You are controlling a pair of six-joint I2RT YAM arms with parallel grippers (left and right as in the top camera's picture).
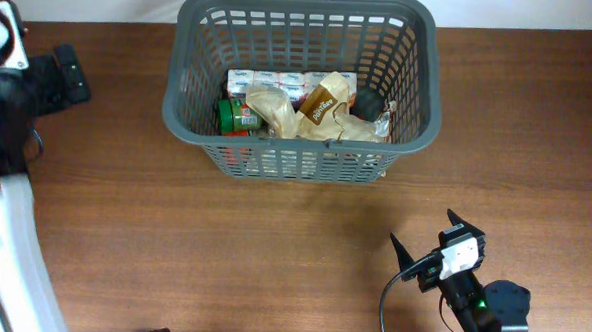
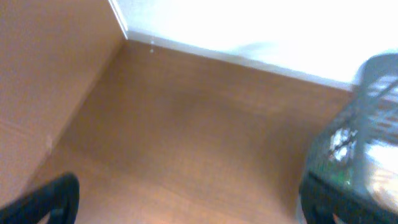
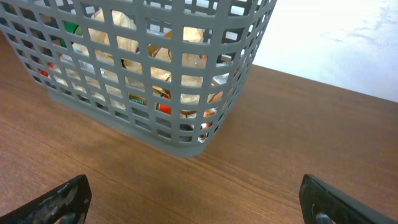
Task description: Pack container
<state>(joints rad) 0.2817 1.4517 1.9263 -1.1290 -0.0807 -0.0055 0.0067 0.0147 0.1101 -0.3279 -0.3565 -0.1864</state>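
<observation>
The dark grey slotted basket stands at the back middle of the table. Inside it lie a green-lidded jar, white cartons, a brown snack bag, a beige crumpled bag and a dark round item. My right gripper is open and empty over the table in front of the basket's right corner; its wrist view shows the fingers wide apart and the basket ahead. My left gripper is at the far left, open and empty. The basket shows blurred at that view's right edge.
The wooden table spreads in front of the basket. A white wall or floor strip runs behind the table's back edge. The left arm's white body fills the left edge. The right arm's base sits at the front right.
</observation>
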